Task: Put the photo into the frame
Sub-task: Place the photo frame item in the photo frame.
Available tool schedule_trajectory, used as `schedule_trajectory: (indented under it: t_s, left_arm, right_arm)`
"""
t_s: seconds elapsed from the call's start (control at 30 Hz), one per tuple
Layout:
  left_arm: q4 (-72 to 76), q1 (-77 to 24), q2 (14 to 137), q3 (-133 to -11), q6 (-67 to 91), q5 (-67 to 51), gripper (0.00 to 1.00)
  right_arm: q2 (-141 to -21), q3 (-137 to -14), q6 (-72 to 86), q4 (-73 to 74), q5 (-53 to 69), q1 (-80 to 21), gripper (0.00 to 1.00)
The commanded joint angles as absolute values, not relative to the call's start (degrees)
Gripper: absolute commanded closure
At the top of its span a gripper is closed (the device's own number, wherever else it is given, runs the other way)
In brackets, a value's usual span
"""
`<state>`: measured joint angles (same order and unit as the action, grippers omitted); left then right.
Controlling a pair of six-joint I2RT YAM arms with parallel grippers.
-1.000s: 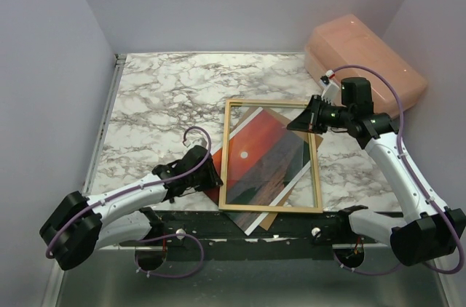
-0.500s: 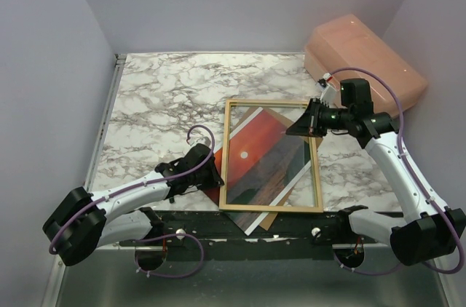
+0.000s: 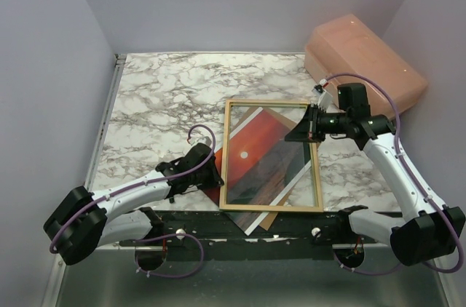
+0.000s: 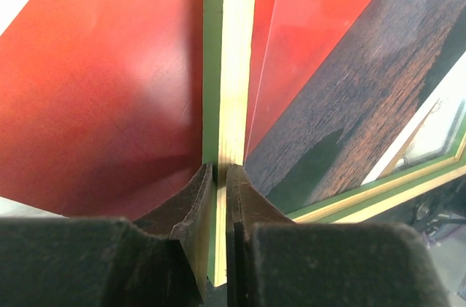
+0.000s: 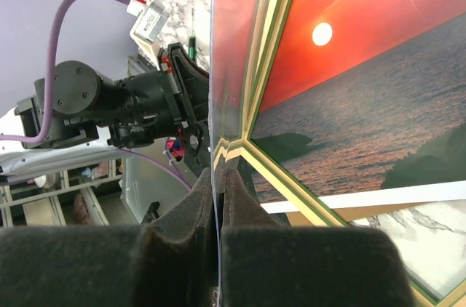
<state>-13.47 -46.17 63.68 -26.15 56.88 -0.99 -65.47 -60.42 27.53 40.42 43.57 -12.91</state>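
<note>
Top external view gives us the frame [image 3: 271,208] lying flat on the marble table [image 3: 160,103], pale wood side up, near the front edge between the two arms. We see the photo [image 3: 255,150] under it, face up and turned askew. Its red sky, white sun and dark water show through the opening, a red corner pokes out past the left rail, and a white-edged corner pokes out past the near rail. A sliver of brown board [image 3: 269,219] shows there too, beneath the print. The left gripper [image 3: 213,174] sits at the left rail, low down. From the left wrist camera we see its two dark fingers [image 4: 191,201] pressed in on that rail from either side, pale wood between them and a green strip along the rail's left side, with red print on both sides of it. The right gripper [image 3: 304,131] is high above the right part of the frame. On the right wrist camera its fingers are pressed together, pinching the thin edge of a clear sheet [image 5: 227,45] that rises straight up from them. Beside it we see the frame's corner and the sunset print. A salmon-coloured box [image 3: 364,60] stands at the far right of the table, behind the right arm.
</note>
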Motion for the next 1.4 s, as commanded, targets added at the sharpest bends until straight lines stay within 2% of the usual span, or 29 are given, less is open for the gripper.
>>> schedule_trajectory:
  t_s: [0.0,0.37,0.93,1.37]
  left_arm:
    - [-17.05,-46.01,65.22,-26.08,55.63,-0.46,0.88]
    - [-17.15,-46.05,66.09,-25.98,55.7,-0.45,0.89]
    - [-16.96,-46.05,67.84,-26.57,55.2,-0.44,0.89]
    - [-18.15,-45.99,67.67,-27.03,54.76,-0.44,0.9]
  right_arm:
    - [-64.54,-58.92,26.41,41.53,47.77,-12.83,0.99]
    - [-65.75,-55.99,24.73,41.09,47.81,-12.83,0.99]
    - [-70.48,-58.36,22.14,42.21,50.88,-12.79,0.99]
    - [-69.34,-57.81,32.54,33.75,57.47,-12.79,0.99]
